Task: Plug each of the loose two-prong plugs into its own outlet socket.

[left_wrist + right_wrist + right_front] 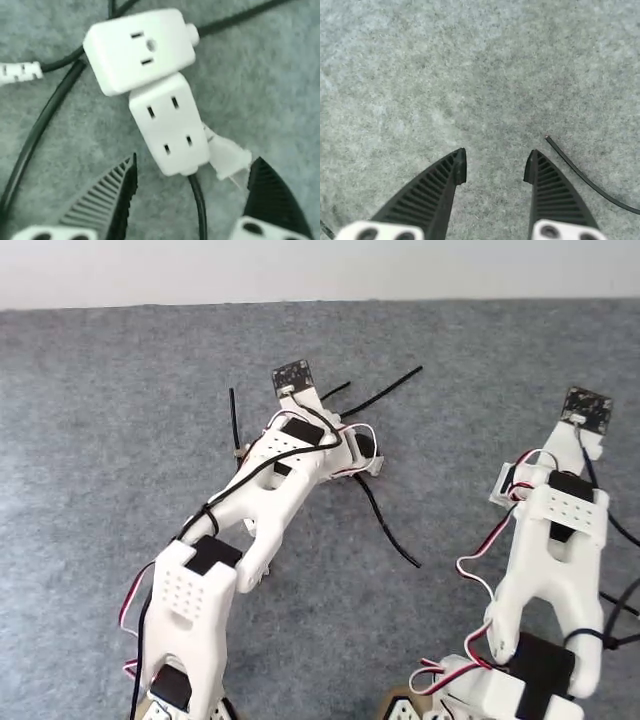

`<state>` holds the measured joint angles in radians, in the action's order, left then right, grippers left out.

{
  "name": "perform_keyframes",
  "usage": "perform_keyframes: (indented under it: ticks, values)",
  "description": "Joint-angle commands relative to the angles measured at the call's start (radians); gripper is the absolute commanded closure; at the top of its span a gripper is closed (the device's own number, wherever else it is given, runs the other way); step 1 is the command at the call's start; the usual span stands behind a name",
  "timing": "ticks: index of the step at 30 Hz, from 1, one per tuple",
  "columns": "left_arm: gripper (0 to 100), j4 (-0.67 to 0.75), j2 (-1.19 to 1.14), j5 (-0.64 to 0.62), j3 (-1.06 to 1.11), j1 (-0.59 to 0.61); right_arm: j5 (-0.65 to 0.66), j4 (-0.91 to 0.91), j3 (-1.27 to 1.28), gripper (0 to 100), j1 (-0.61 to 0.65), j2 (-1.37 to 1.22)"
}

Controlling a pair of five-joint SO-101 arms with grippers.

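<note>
While left fingers (117, 192) spread open astride the white plastic outlet block (170, 127), right fingers (442, 190) at three o'clock gape over grey surface (470, 75).

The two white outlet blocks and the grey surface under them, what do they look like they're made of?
The grounded outlet block and four-slot outlet block: likely moulded hard plastic, smooth with a faint sheen, rounded edges and crisp slots. The grey surface: looks like felt or short-pile carpet, matte, with a fuzzy mottled texture.
</note>
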<state>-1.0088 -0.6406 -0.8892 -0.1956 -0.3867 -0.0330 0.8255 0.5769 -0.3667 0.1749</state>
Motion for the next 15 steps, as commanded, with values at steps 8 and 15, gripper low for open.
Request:
perform_keyframes:
  ticks: [8,15]
  values:
    - [66,0.017,-0.066,-0.048,-0.131,0.009,0.011,-0.018,-0.008,80.1,0.010,0.002]
    - [66,0.017,-0.075,-0.087,-0.136,0.006,0.012,-0.018,-0.008,80.1,0.010,0.002]
